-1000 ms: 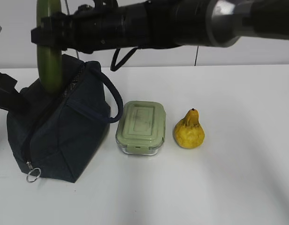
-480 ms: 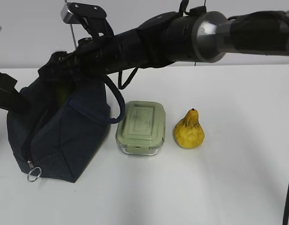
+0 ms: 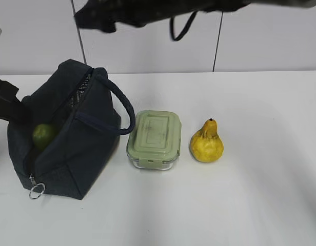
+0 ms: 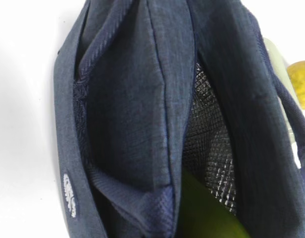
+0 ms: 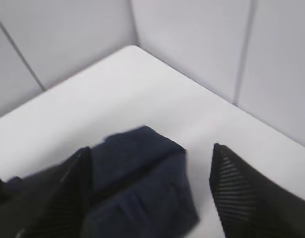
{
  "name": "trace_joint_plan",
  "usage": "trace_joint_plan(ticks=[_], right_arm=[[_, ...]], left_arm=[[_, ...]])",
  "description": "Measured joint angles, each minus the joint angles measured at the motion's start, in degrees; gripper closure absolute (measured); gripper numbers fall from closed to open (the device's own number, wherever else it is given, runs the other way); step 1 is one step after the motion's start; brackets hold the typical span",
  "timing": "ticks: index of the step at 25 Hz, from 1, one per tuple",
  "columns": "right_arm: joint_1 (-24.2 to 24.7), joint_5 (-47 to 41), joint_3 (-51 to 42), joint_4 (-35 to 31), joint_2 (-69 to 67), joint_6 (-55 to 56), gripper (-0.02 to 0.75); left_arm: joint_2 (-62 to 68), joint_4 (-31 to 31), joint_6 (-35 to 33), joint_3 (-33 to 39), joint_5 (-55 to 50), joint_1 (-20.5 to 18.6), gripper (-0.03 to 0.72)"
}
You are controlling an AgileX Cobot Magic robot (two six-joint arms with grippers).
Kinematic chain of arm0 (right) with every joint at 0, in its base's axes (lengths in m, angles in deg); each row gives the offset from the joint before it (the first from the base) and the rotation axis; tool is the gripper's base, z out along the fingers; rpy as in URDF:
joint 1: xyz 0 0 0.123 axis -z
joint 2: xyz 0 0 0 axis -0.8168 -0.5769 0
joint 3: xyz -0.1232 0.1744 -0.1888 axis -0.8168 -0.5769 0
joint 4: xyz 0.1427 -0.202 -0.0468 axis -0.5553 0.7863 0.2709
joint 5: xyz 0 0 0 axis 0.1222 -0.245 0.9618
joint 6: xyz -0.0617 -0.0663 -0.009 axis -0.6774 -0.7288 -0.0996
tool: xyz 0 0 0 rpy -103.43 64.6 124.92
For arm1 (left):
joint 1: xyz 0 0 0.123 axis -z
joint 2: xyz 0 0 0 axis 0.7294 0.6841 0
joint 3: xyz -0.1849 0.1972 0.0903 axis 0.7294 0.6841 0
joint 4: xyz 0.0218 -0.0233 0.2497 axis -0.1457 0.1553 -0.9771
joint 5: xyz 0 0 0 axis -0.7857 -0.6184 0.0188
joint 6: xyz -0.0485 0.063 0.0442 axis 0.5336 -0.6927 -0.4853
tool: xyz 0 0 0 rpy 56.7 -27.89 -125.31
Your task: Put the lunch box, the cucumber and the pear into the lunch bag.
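Cucumber (image 3: 44, 135) was inside the lunch bag (image 3: 91, 148) in the exterior view, only its rounded green end showing through the gap at the bag's near end, above the metal ring pull (image 3: 37, 191). The bag stood on the white table (image 3: 250, 205) at the left, one loop handle (image 3: 123, 110) curving out toward the lunch box (image 3: 154, 139). The lunch box sat just beside the bag with its sage-green lid clipped on, and the pear (image 3: 206, 142) stood upright just to its right, apart from it. A dark arm (image 3: 137, 10) crossed the top of the picture high above the bag, too blurred to show its fingers. At the left edge a black piece of the other arm (image 3: 5, 100) met the bag's side, though whether it gripped the fabric could not be told.

The left wrist view looked down into the open bag (image 4: 127, 99). The cucumber (image 4: 202, 215) lay at the bottom against the silvery lining (image 4: 212, 144). The lunch box lid (image 4: 283, 84) and the pear (image 4: 301, 82) showed past the bag's right wall. No fingers of the left gripper appeared, so its state could not be told.

In the right wrist view the right gripper (image 5: 150, 191) hung above the bag (image 5: 142, 183) with its two black ribbed fingers (image 5: 241, 191) spread wide, holding nothing and touching nothing.
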Motion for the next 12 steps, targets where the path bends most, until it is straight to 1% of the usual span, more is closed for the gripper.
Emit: trace_joint_plan(ticks=[2,5,7,8,9,12], right_arm=[[3.5,-3.4,0.2,12.5,1.2,14.3,0.193],[7.4,-15.6,0.2,34.2,0.7,33.4,0.231],[8.2,-23.6,0.2,44.6,-0.7,40.3,0.241],[8.3,-27.1,0.2,47.8,-1.6,42.1,0.245],[8.3,-29.4,0.2,49.2,-2.4,43.2,0.247],[8.3,-33.7,0.2,50.4,-5.2,45.5,0.248]], left_arm=[[0.0,0.0,0.0,0.0,0.0,0.0,0.703],[0.0,0.0,0.0,0.0,0.0,0.0,0.703],[0.0,0.0,0.0,0.0,0.0,0.0,0.703],[0.0,0.0,0.0,0.0,0.0,0.0,0.703],[0.0,0.0,0.0,0.0,0.0,0.0,0.703],[0.0,0.0,0.0,0.0,0.0,0.0,0.703]])
